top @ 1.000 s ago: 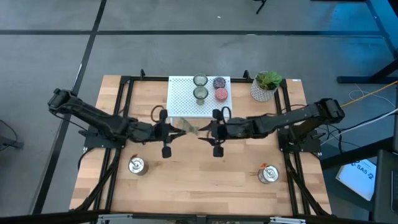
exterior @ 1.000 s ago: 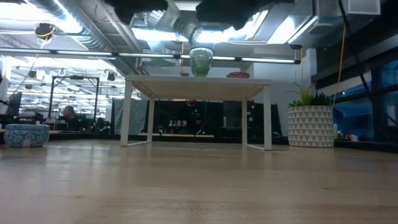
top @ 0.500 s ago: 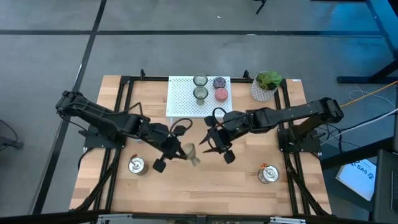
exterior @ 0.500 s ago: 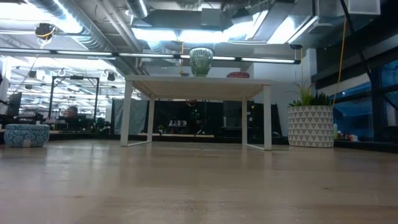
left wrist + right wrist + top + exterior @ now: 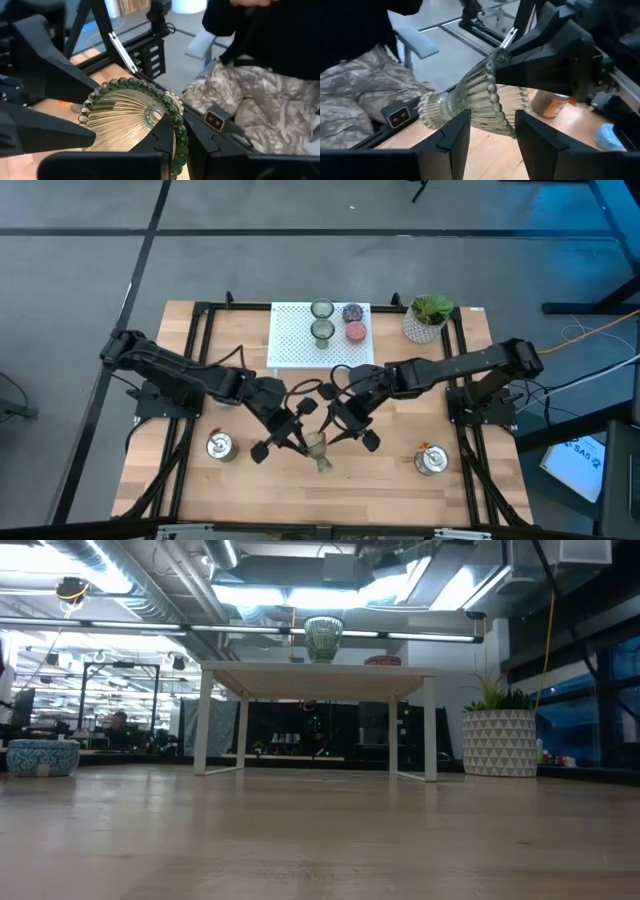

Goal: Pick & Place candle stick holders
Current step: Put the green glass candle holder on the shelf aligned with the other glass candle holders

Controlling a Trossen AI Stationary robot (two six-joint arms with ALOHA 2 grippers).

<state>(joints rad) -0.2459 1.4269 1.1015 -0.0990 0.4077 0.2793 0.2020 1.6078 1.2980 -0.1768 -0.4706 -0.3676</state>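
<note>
My left gripper (image 5: 303, 437) is shut on an olive-clear glass holder (image 5: 319, 450) (image 5: 125, 117), held on its side above the table's near middle. My right gripper (image 5: 336, 428) is open; its fingers (image 5: 451, 134) stand on either side of the holder's ribbed body (image 5: 470, 102), and I cannot tell whether they touch it. Two more olive glass holders (image 5: 322, 320), a purple one (image 5: 352, 312) and a pink one (image 5: 356, 332) stand on the white rack (image 5: 295, 340). Two silver holders (image 5: 219, 445) (image 5: 430, 460) stand near the front. The blue holder (image 5: 42, 756) stands at the left. My left gripper holds the glass holder by its beaded rim (image 5: 178, 141), one finger (image 5: 159, 136) inside the cup and the other outside. The fingers come from the table's left, slanting toward its near edge. The holder is lifted clear and lies tilted on its side, foot away from the gripper.
A white pot with a green plant (image 5: 427, 318) stands at the far right beside the rack. A black frame (image 5: 200, 360) runs around the table. A seated person's legs (image 5: 250, 100) show beyond the table's near edge.
Both grippers have gone from the rack's near edge toward the table's near edge, facing each other. The glass holder has travelled with my left gripper, clear of the table. Both arms have left the low view.
</note>
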